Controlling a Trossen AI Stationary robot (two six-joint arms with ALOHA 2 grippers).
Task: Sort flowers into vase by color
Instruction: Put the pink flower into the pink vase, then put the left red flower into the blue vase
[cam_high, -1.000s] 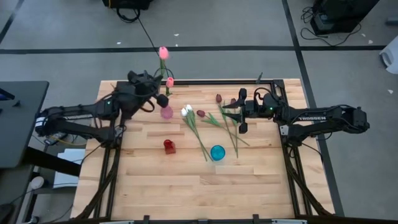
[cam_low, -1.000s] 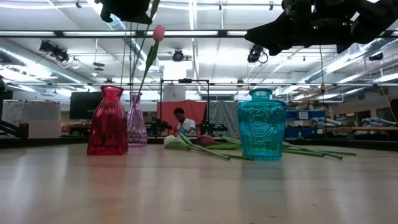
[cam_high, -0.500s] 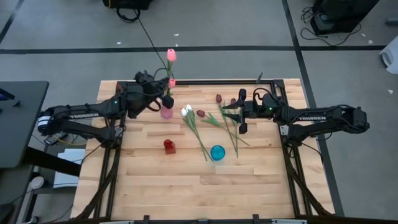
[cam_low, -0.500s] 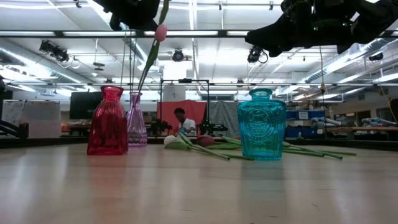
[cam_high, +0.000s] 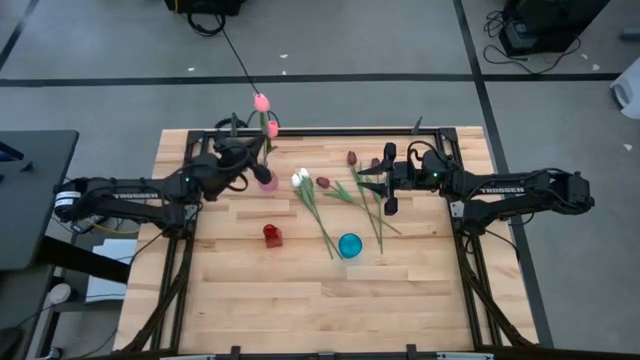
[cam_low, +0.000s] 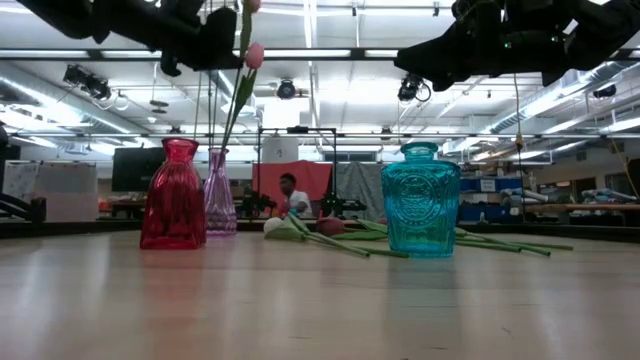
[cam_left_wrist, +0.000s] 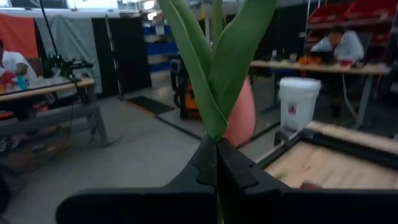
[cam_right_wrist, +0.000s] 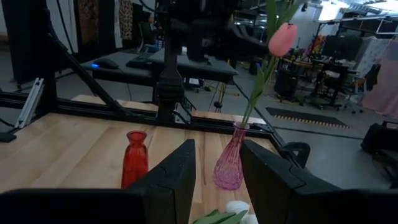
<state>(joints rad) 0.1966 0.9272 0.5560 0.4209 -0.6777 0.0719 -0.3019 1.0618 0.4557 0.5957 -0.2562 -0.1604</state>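
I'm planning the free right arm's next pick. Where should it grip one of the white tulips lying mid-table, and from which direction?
Take a white tulip by its thin stem, about midway, coming straight down from above with the fingers across it. It lies flat on the table, and the head would likely crush. The open right gripper is nearby; the left gripper holds a pink tulip.

A light wooden table (cam_high: 250, 300) with a dark frame carries three small vases: a red vase (cam_high: 271, 235) toward the left, a pink vase (cam_high: 268, 181) behind it, and a teal vase (cam_high: 349, 245) near the centre. Loose white tulips (cam_high: 300, 179) and maroon tulips (cam_high: 351, 158) lie flat between the pink and teal vases
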